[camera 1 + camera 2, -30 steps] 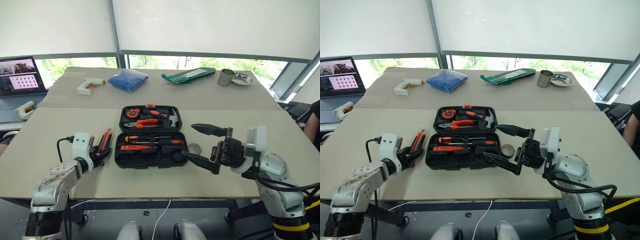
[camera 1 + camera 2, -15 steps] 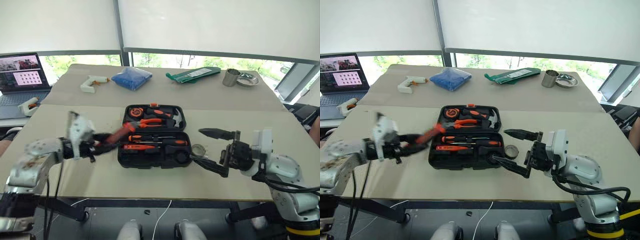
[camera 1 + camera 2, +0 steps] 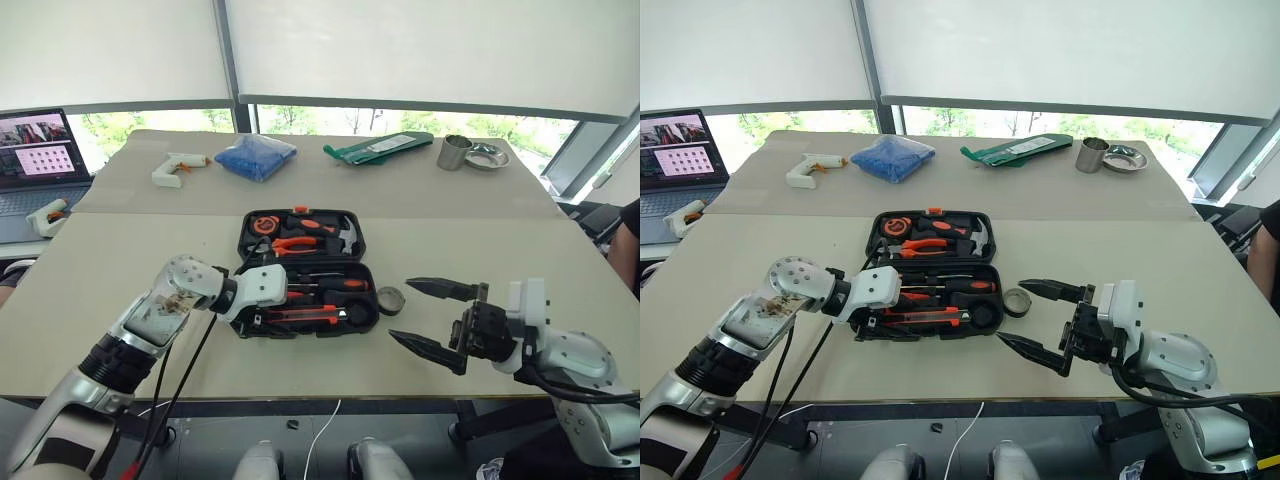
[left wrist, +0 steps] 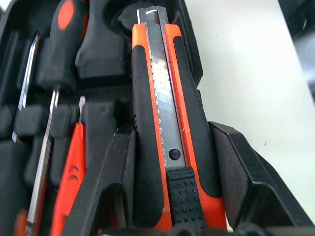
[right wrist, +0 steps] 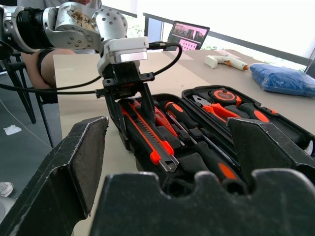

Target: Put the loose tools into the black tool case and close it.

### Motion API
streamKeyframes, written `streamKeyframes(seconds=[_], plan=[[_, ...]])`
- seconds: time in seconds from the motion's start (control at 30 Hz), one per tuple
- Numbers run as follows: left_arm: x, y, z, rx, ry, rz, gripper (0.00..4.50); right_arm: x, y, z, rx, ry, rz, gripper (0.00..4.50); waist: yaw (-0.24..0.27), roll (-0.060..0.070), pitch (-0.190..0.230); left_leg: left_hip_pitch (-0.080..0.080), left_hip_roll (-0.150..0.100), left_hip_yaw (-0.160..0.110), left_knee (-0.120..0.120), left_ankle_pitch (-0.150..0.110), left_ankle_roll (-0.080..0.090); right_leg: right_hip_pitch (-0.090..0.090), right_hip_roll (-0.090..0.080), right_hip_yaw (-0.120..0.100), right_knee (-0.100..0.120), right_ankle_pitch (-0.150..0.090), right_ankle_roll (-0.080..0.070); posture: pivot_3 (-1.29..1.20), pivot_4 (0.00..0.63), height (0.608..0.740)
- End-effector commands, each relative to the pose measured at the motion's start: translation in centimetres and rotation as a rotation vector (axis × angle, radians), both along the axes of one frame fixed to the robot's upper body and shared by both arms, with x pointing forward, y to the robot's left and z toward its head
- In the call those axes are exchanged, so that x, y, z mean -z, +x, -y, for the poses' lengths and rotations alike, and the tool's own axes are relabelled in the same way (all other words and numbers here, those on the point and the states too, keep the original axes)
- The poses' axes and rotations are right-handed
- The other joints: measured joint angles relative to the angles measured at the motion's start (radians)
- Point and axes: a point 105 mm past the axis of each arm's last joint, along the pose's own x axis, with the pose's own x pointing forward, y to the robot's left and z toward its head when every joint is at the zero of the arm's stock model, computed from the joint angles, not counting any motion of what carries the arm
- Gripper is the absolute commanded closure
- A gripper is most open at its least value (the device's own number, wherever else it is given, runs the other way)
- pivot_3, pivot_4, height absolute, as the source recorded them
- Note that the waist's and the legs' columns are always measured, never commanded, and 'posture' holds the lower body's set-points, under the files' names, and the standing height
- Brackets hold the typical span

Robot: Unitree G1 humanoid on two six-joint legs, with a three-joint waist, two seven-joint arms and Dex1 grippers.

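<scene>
The black tool case lies open at the table's middle. Pliers and a hammer fill its far half, and screwdrivers lie in its near half. My left gripper reaches in from the left and is shut on the black-and-orange utility knife. The knife lies low along the case's near row, beside a slim orange screwdriver. A small dark tape roll sits on the table just right of the case. My right gripper hovers open by the roll, fingers pointing at the case, holding nothing.
Along the far side lie a white glue gun, a blue bag, a green pouch, a metal cup and a metal dish. A laptop stands far left. A person's arm shows at the right edge.
My left gripper lifted the utility knife from the table left of the case, swung it right over the near half and rolled its wrist. My right gripper sank a little and drew back.
</scene>
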Motion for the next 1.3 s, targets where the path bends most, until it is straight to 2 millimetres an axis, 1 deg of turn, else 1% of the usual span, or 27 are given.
streamKeyframes(seconds=[0.03,0.1,0.17,0.3,0.37,0.5,0.57,0.63,0.83,1.13,1.27,1.3], plan=[[1.1,0.5,-1.2,-0.035,0.071,-0.008,2.76,-1.1,-0.3,0.0,0.011,0.011,0.065,0.00,0.000,0.000,0.000,0.001,0.000,0.000,0.000,0.000,0.000,0.000,0.000,0.000,0.000,0.000,0.000,0.00,0.150,0.740],[0.8,0.9,-1.3,-0.052,0.060,-0.012,2.76,-1.1,-0.3,0.1,0.015,0.013,0.065,0.00,-0.001,0.000,0.000,0.002,0.000,0.000,0.000,0.000,0.000,0.001,0.000,0.000,0.001,-0.003,-0.005,0.00,0.150,0.740],[0.3,1.2,-1.2,-0.066,0.029,-0.018,2.76,-1.1,-0.3,0.2,0.016,0.014,0.065,0.00,-0.002,0.000,0.000,0.003,0.000,0.000,0.000,0.000,0.000,0.001,0.001,0.001,0.003,-0.003,-0.006,0.00,0.150,0.740],[-1.7,1.6,-0.7,-0.072,-0.065,-0.068,2.76,-1.2,-0.1,0.4,0.026,0.026,0.064,0.00,-0.001,0.000,0.000,0.003,0.000,0.000,0.000,0.000,0.000,0.001,0.001,0.001,0.003,-0.003,-0.004,0.00,0.150,0.740],[-2.0,1.5,-0.8,-0.052,-0.056,-0.064,2.76,-1.2,-0.1,0.5,0.028,0.028,0.063,0.00,-0.002,0.000,0.000,0.002,0.000,0.000,0.000,0.000,0.000,0.000,0.001,0.001,0.003,-0.002,-0.004,0.00,0.150,0.740],[-1.1,1.6,-1.8,-0.035,0.049,-0.039,2.76,-1.1,0.0,0.6,0.030,0.027,0.060,0.00,-0.001,0.000,0.000,0.001,0.000,0.000,0.000,0.000,0.000,-0.001,0.001,0.001,0.002,-0.001,0.000,0.00,0.150,0.740],[-0.9,2.0,-1.9,-0.056,0.062,-0.020,2.76,-1.1,0.0,0.6,0.031,0.028,0.060,0.00,0.001,0.000,0.000,0.001,0.000,0.000,0.000,0.000,0.001,-0.001,0.001,0.001,0.002,-0.001,0.000,0.00,0.150,0.740],[-0.8,2.1,-1.8,-0.055,0.061,-0.014,2.76,-1.1,0.0,0.6,0.032,0.028,0.061,0.00,0.005,0.000,0.000,0.000,0.000,0.000,0.000,0.000,0.001,-0.001,0.000,0.001,0.002,-0.001,0.000,0.00,0.150,0.740],[-0.6,1.7,-0.6,-0.011,0.043,-0.025,2.76,-1.0,0.0,0.6,0.034,0.027,0.061,0.00,0.011,0.000,0.000,0.000,0.000,0.000,0.000,0.000,0.001,-0.001,0.000,0.001,0.002,-0.001,0.000,0.00,0.150,0.740],[-0.1,1.6,-0.1,0.030,0.055,-0.027,2.76,-0.8,0.1,0.5,0.027,0.027,0.056,0.00,0.014,0.000,0.000,-0.001,-0.002,0.000,0.001,0.000,0.001,0.000,-0.001,0.001,0.002,-0.001,0.000,0.00,0.150,0.740],[0.5,1.1,0.4,0.060,0.043,-0.080,2.76,-0.6,0.1,0.3,0.021,0.027,0.050,0.00,0.019,0.000,0.000,-0.001,-0.002,-0.001,0.002,0.000,0.001,0.000,-0.001,0.001,0.001,-0.001,0.001,0.00,0.150,0.740],[0.4,1.4,0.6,0.047,0.024,-0.073,2.26,-0.5,0.1,0.3,0.020,0.027,0.048,0.00,0.020,0.000,0.000,-0.001,-0.002,-0.001,0.002,0.000,0.001,0.000,-0.001,0.001,0.001,-0.001,0.001,0.00,0.150,0.740]])
